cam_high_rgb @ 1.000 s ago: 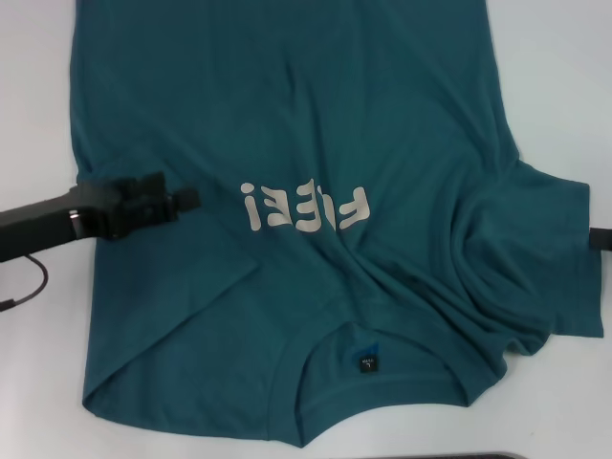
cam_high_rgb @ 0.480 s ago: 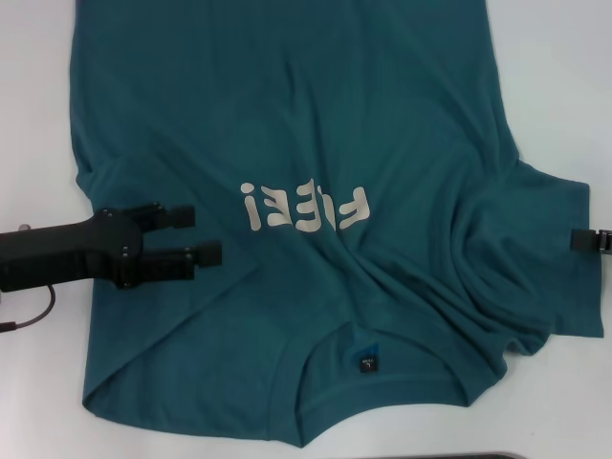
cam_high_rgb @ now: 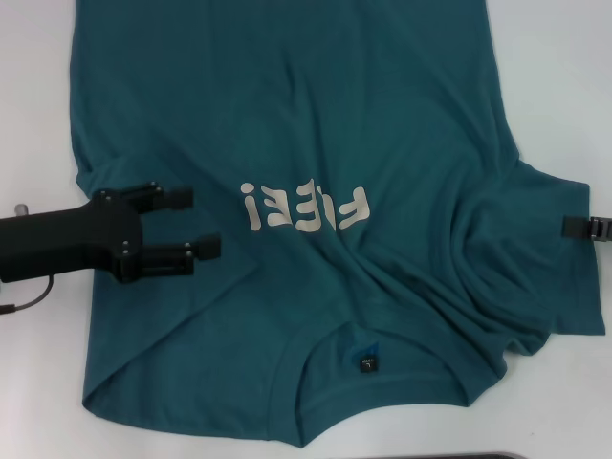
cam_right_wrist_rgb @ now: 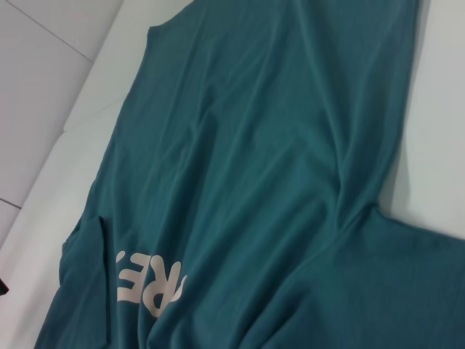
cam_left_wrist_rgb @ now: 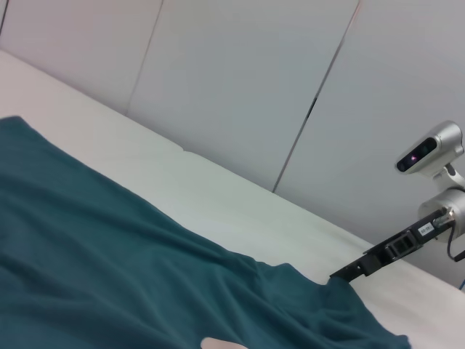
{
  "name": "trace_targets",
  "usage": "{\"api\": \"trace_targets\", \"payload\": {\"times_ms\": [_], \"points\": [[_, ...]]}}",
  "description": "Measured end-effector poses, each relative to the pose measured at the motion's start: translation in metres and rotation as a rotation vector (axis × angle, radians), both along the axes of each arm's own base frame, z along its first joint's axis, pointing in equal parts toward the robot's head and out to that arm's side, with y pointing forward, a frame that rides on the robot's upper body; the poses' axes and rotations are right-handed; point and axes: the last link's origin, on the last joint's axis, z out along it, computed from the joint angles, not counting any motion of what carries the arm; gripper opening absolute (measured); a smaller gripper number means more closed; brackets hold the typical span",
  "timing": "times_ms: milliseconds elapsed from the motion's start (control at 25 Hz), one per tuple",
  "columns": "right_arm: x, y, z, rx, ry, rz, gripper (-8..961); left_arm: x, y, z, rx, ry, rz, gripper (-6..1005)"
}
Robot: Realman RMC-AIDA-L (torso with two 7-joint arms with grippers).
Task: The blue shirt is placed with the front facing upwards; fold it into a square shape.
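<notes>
head view alone shows left gripper spread above blue shirt.

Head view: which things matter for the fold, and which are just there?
Job:
- shirt, front up, lettering showing
- left gripper, open over the shirt's left side
- right gripper, at the right sleeve's edge

Just there:
- table
- dark strip at the near edge

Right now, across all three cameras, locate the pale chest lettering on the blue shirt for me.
Head view: the chest lettering sits mid-frame on the blue shirt, just beyond the open left gripper.
Left wrist view: only a pale sliver at the picture's bottom edge, probably the lettering.
Right wrist view: the lettering is low in the picture, partly hidden by a fold.
Shared landmark: the lettering itself.
</notes>
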Motion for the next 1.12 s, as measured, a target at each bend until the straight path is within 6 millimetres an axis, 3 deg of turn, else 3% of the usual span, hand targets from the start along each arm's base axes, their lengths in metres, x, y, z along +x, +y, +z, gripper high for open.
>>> {"api": "trace_targets", "payload": {"times_ms": [1120], "points": [[-0.004,0.012,-0.008,0.027,-0.011,0.007,707,0.004,0.002,-0.006,0.043,-0.007,-0.003,905]]}}
